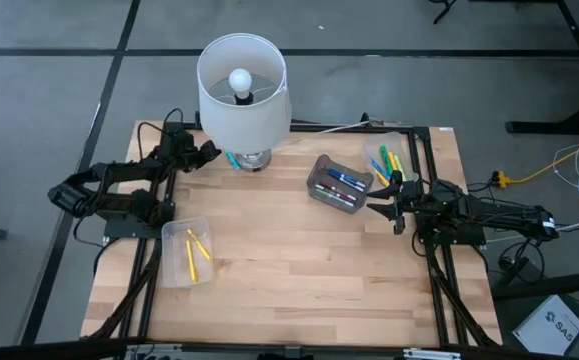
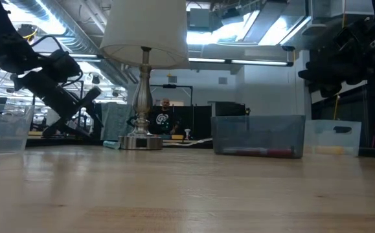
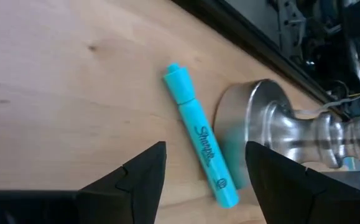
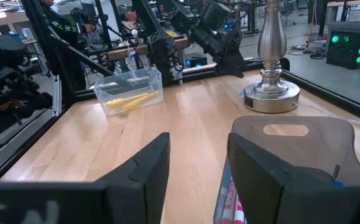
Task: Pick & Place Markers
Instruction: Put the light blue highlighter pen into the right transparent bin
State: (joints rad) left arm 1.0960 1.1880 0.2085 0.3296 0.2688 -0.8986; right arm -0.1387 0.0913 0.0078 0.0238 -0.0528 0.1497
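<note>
The right gripper [image 4: 198, 180] fills the foreground of the right wrist view, its two dark fingers [image 4: 139, 180] standing apart with wooden table [image 4: 186, 118] showing through the gap. Just beyond them sits a smoky clear bin [image 4: 291, 155] with a slot handle, and pink markers [image 4: 226, 199] show at its near edge. Farther off stands the silver lamp base [image 4: 271, 93]. Across the table lies a clear bin [image 4: 130, 90] holding yellow markers [image 4: 133, 99] — the left arm [image 4: 220, 40] reaches down near the lamp.
</note>
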